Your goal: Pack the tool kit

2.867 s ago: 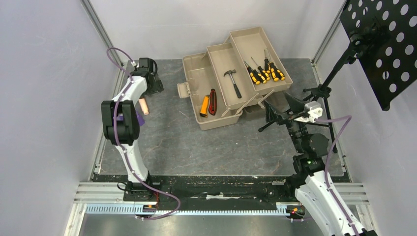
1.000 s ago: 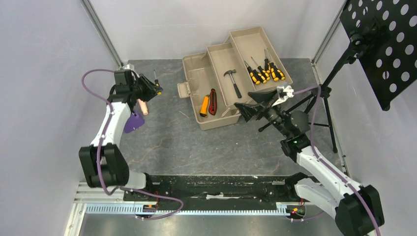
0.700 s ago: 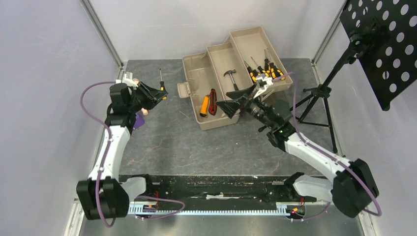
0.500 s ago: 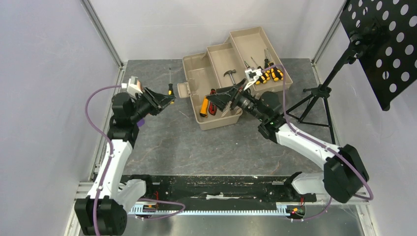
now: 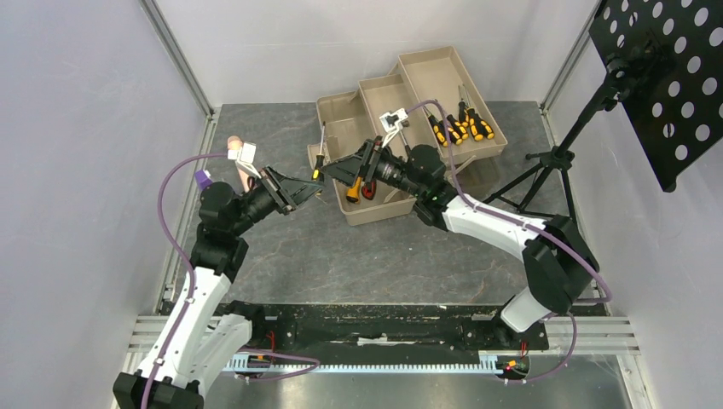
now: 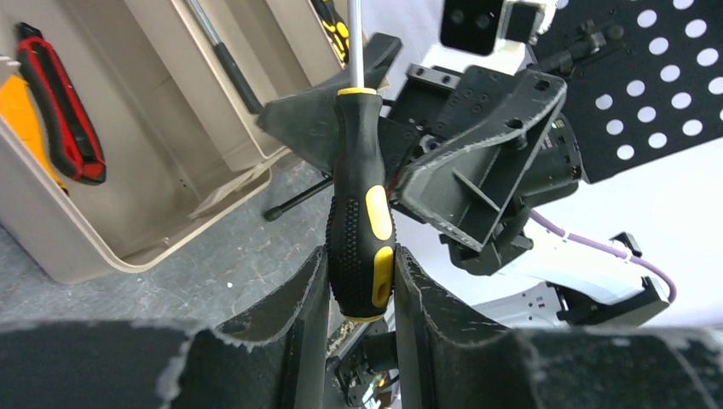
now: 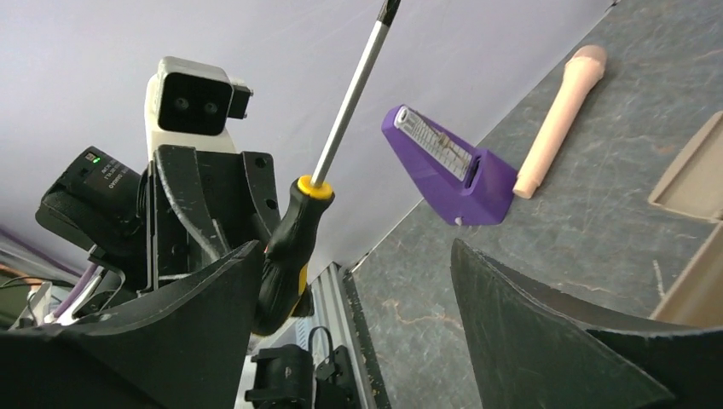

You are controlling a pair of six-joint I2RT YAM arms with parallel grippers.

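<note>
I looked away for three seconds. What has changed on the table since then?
The left gripper shut on a screwdriver, lifted it and moved it a little to the right. The right gripper, open, swung left across the toolbox to meet it. The toolbox, utility knife and tray screwdrivers stayed put.

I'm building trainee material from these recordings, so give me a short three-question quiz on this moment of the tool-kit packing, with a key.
1. True or false: the left gripper is shut on a screwdriver whose shaft points up.
2. Multiple choice: what state is the right gripper in?
A) shut on a hammer
B) fingers open, close to the screwdriver
C) shut on a purple block
3. Short answer: does the red-black utility knife lie inside the toolbox or outside it?

Key: 1 true; 2 B; 3 inside the toolbox.
</note>
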